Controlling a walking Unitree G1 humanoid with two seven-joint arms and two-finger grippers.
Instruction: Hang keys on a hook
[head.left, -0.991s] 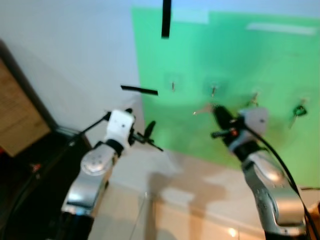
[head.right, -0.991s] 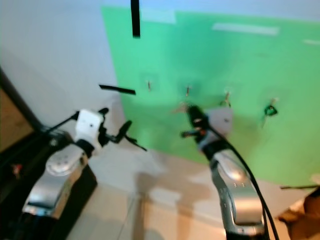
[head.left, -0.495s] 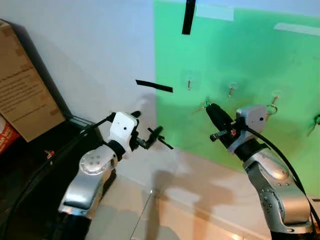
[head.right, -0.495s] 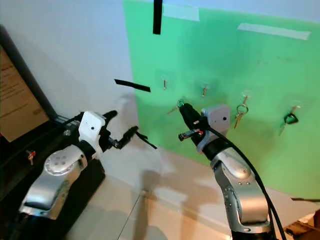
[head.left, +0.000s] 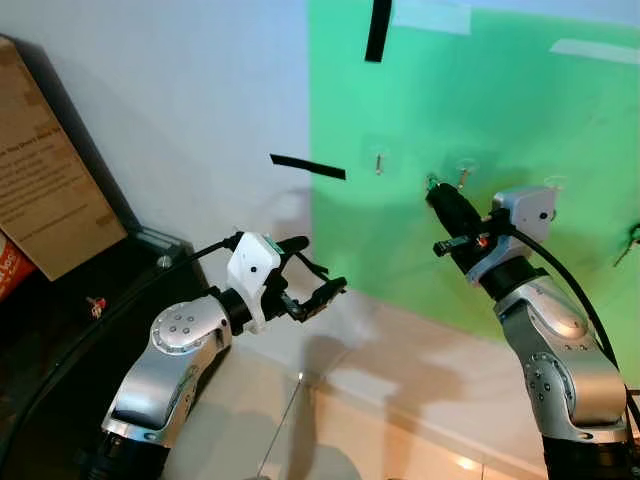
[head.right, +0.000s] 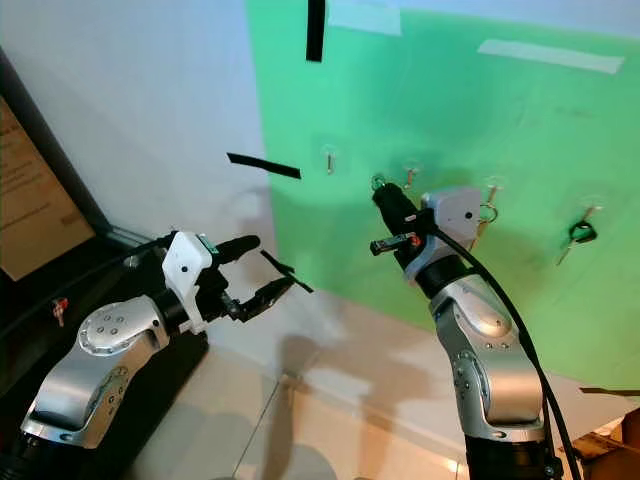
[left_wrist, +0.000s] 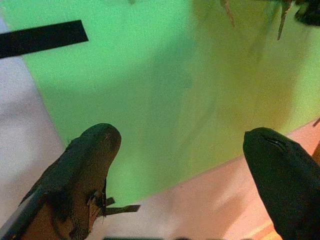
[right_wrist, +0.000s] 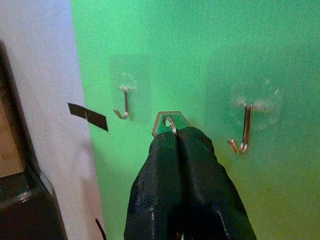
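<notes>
Green panel (head.left: 520, 120) on the wall carries a row of clear stick-on hooks. My right gripper (right_wrist: 176, 137) is pinched closed on the keys (right_wrist: 169, 122), raised at the panel between two empty hooks (right_wrist: 121, 102), touching neither. My left gripper (left_wrist: 180, 150) hangs spread apart, holding nothing

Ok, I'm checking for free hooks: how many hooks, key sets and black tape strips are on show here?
Hooks: 4
Key sets: 4, two hung, one on the black surface at the left, one in the right gripper, jaws shut
Black tape strips: 4
Total: 12
</notes>
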